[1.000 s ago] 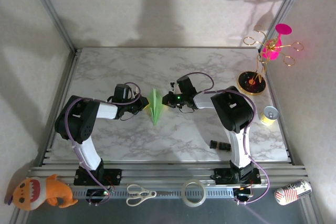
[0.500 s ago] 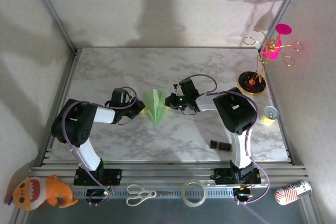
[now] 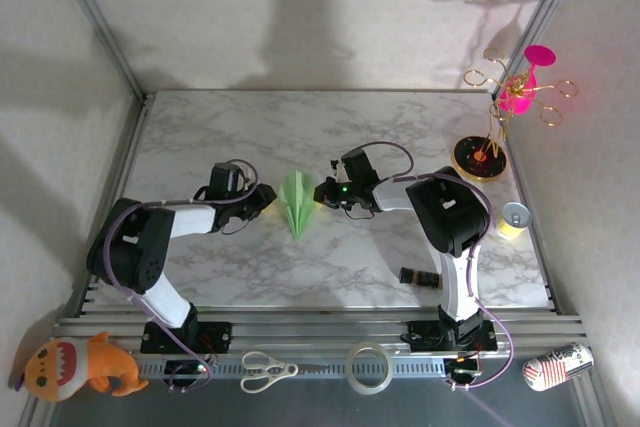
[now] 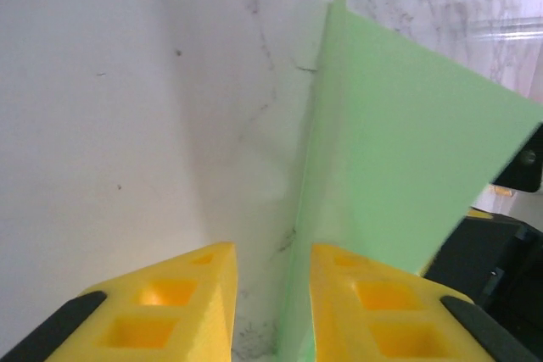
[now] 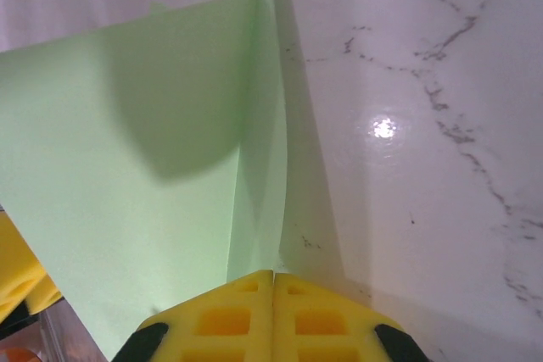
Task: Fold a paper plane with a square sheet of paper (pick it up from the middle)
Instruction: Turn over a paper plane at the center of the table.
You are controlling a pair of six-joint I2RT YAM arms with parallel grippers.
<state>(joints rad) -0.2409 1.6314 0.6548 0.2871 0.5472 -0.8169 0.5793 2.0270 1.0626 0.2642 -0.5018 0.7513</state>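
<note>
The square sheet of paper is folded into a narrow, pointed light green paper plane (image 3: 296,202) in the middle of the marble table, its tip toward the near edge. My right gripper (image 3: 320,192) touches its right side. In the right wrist view the right gripper (image 5: 273,272) is shut, and the creased edge of the plane (image 5: 153,150) runs into the seam of the jaws. My left gripper (image 3: 262,198) sits just left of the plane. In the left wrist view the left gripper (image 4: 271,247) is open, and an upright fold of the plane (image 4: 399,158) rises beside its right finger (image 4: 356,281).
A small black block (image 3: 420,276) lies near the right arm's base. A can (image 3: 514,217), a round stand (image 3: 478,158) and a pink wire ornament (image 3: 520,92) line the right edge. Scissors (image 3: 268,369), a tape roll (image 3: 368,366) and a plush toy (image 3: 80,365) lie on the front rail.
My left gripper has opened, let go of the plane and drawn back a little to the left. The right gripper has stayed shut at the plane's right side.
</note>
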